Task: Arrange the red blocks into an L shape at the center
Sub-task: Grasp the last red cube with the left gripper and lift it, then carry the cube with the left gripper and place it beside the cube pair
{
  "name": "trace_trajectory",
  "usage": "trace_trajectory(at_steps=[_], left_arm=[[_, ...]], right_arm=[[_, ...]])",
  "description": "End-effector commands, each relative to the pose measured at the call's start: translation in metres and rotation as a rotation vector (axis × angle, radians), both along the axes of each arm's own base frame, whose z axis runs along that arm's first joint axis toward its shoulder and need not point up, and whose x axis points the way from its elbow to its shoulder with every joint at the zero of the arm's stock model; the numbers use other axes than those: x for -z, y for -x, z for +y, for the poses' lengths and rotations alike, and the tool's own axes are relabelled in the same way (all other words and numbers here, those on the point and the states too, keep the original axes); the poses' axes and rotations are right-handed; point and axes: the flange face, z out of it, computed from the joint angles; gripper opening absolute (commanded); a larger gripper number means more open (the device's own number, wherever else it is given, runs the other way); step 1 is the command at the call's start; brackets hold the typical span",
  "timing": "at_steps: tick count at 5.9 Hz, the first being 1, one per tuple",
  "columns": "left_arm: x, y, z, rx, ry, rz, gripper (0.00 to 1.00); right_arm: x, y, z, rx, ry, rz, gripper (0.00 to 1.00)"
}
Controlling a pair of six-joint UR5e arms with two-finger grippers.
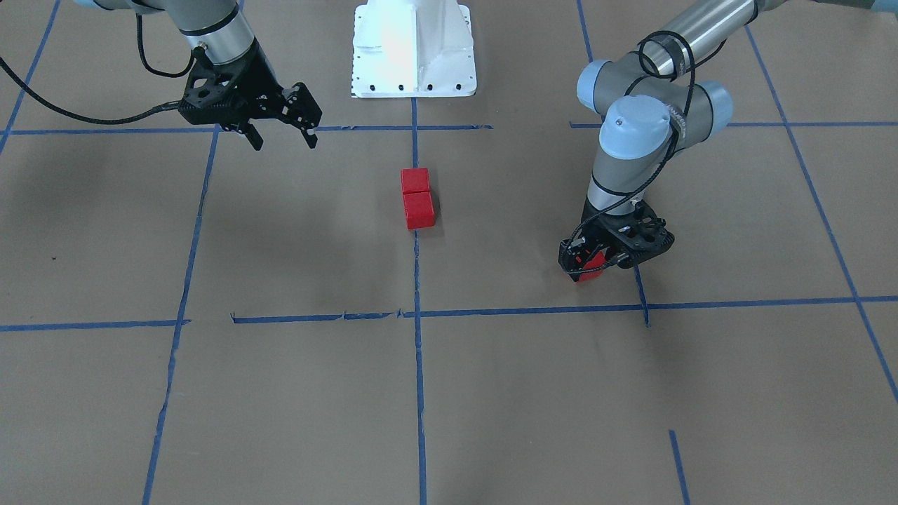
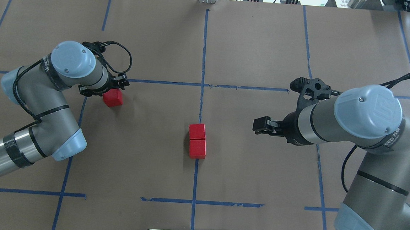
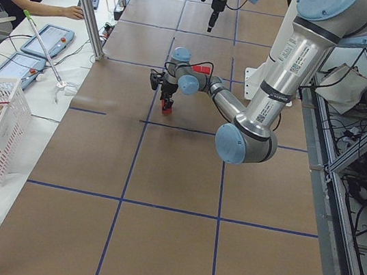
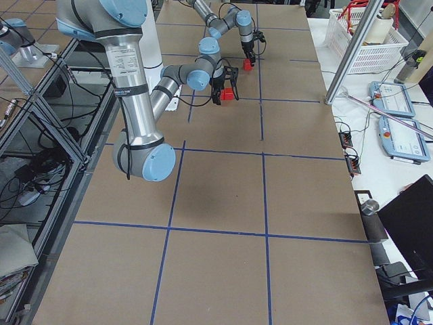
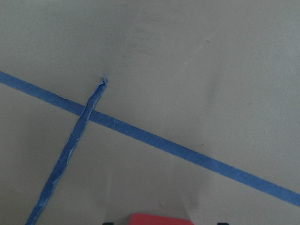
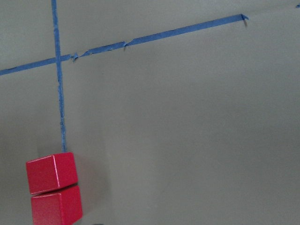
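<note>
Three red blocks (image 2: 197, 131) are on the table (image 1: 280, 407). Two touch end to end on the blue tape line (image 1: 419, 365) at the center (image 1: 337, 231). The third block (image 2: 113, 98) sits well apart, between the left pincer's (image 1: 593, 266) fingers; I cannot tell whether it is clamped. The right pincer (image 1: 284, 142) hangs with its fingers spread apart.

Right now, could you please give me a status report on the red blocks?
Right gripper open, empty, hovering. Left gripper straddling third red block, grip unclear. Two red blocks touching in line at center. Nothing in the way.
</note>
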Motion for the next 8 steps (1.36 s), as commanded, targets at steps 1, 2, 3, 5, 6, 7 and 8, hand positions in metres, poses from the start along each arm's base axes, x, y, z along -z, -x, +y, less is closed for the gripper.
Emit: trace_trajectory(at_steps=[1, 2, 3, 5, 6, 7, 8], left_arm=[[0.021, 0.0, 0.0, 0.012, -0.007, 0.026, 0.0], [0.046, -0.003, -0.001, 0.1, 0.05, 0.088, 0.0], [0.066, -0.002, 0.002, 0.207, 0.136, 0.154, 0.0], [0.136, -0.065, 0.068, 0.402, 0.371, 0.18, 0.0], [0.152, -0.071, 0.092, 0.513, 0.502, 0.235, 0.0], [0.157, -0.087, 0.109, 0.625, 0.63, 0.21, 0.01], [0.169, -0.097, 0.111, 0.692, 0.686, 0.167, 0.04]], right_arm=[[0.0, 0.0, 0.0, -0.001, 0.001, -0.001, 1.0], [0.0, 0.0, 0.0, -0.001, 0.001, -0.001, 1.0], [0.001, -0.001, 0.0, 0.002, 0.001, -0.003, 1.0], [-0.001, -0.001, 0.001, 0.005, 0.005, 0.0, 1.0], [-0.003, -0.001, 0.001, 0.005, 0.007, 0.002, 1.0], [-0.004, -0.002, 0.001, 0.005, 0.008, 0.004, 1.0], [-0.004, -0.002, 0.001, 0.003, 0.008, 0.004, 1.0]])
